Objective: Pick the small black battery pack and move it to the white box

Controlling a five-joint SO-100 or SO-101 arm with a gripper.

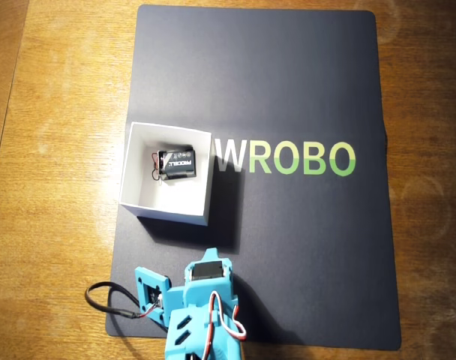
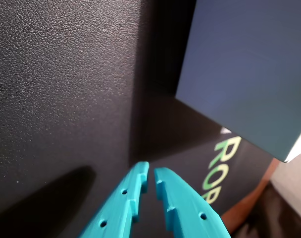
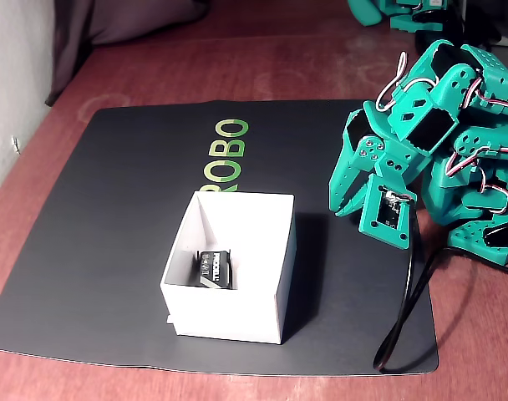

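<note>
A: Where is the small black battery pack [image 1: 175, 161] found?

B: It is seen lying inside the white box [image 1: 142, 169], on the box floor, toward the right side in the overhead view. Its white lettering faces up, and thin wires are seen at its left end. In the fixed view the pack [image 3: 214, 269] is seen low in the box [image 3: 237, 313], close to the near wall.

A: And the box itself?

B: It is set on the dark mat [image 1: 303, 247], just left of the green-and-white "WROBO" lettering [image 1: 286, 158] in the overhead view. The mat is laid on a wooden table [image 1: 55, 150].

A: How is the gripper [image 2: 151, 174] held?

B: The teal fingers [image 2: 182, 203] are seen nearly closed in the wrist view, with only a slim gap at the tips and nothing between them. They are held over bare mat, apart from the box, whose outer wall [image 2: 249, 74] fills the upper right of that view.

A: Where is the arm [image 3: 421, 142]?

B: In the fixed view it is folded at the right, clear of the box, with a black cable [image 3: 404, 309] trailing across the mat's near right corner.
</note>
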